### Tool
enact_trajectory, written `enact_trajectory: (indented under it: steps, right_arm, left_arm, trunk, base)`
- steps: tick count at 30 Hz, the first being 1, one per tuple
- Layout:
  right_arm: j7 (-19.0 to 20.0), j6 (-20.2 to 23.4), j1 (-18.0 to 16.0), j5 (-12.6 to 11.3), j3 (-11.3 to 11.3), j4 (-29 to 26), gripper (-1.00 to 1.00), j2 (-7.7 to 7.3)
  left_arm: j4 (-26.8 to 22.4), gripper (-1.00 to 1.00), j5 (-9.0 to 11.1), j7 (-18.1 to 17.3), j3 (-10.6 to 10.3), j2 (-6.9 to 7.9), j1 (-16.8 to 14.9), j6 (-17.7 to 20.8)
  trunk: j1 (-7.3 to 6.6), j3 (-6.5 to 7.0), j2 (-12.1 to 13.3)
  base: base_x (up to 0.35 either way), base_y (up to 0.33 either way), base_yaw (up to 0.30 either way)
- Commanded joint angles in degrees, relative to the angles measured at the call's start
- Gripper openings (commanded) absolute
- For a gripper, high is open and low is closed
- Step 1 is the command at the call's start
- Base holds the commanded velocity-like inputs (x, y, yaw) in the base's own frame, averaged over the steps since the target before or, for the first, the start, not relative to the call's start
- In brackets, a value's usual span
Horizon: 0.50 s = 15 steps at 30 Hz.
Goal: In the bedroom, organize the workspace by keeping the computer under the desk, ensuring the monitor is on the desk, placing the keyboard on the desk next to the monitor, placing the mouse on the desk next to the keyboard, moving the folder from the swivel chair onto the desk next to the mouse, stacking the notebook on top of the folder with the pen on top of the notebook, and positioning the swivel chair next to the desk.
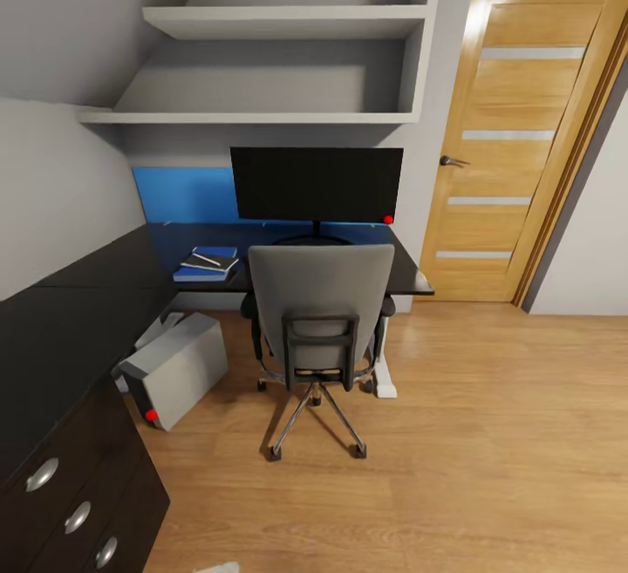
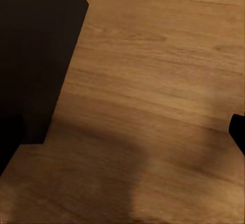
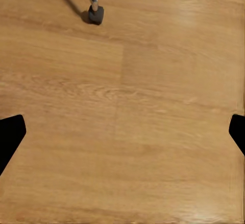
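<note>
Here, the right wrist view looks down on bare wood floor (image 3: 132, 111) with one chair castor (image 3: 96, 14); the right gripper's (image 3: 125, 134) dark fingertips sit wide apart. In the left wrist view, the left gripper (image 2: 122, 132) has both tips visible, set wide apart. From the head view, three knobbed drawers (image 1: 77, 516) are nearest, then one computer (image 1: 179, 370) standing upright on the floor beside the desk (image 1: 78, 311), then one chair (image 1: 321, 316) in front of the desk edge. Farther off, pen (image 1: 207, 259) on notebook (image 1: 209, 262) on folder (image 1: 204, 273), one monitor (image 1: 316, 184), a door (image 1: 519, 133).
</note>
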Motion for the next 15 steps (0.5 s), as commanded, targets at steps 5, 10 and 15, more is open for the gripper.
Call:
enact_trajectory:
  steps: [5, 10, 15]
  right_arm:
    - [-0.1, -0.2, 1.1, -0.5, 0.5, 0.1, 1.00, -0.09]
    - [-0.1, -0.2, 1.7, -0.5, 0.6, 0.1, 1.00, -0.13]
    - [-0.1, -0.2, 1.8, -0.5, 0.6, 0.1, 1.00, -0.14]
  left_arm:
    - [0.0, 1.00, 0.4, -0.3, -0.5, 0.01, 1.6, -0.2]
    - [0.0, 1.00, 0.4, -1.0, -0.5, 0.45, 2.4, -0.2]
    - [0.0, 1.00, 0.4, -2.1, -0.5, 0.63, 4.0, -0.5]
  trunk:
    - [-1.11, 0.85, 2.0]
    - [-2.21, 1.75, 4.0]
    - [-3.31, 2.65, 6.0]
  base:
    - [0.000, 0.000, 0.000]
    - [0.000, 0.000, 0.000]
    - [0.000, 0.000, 0.000]
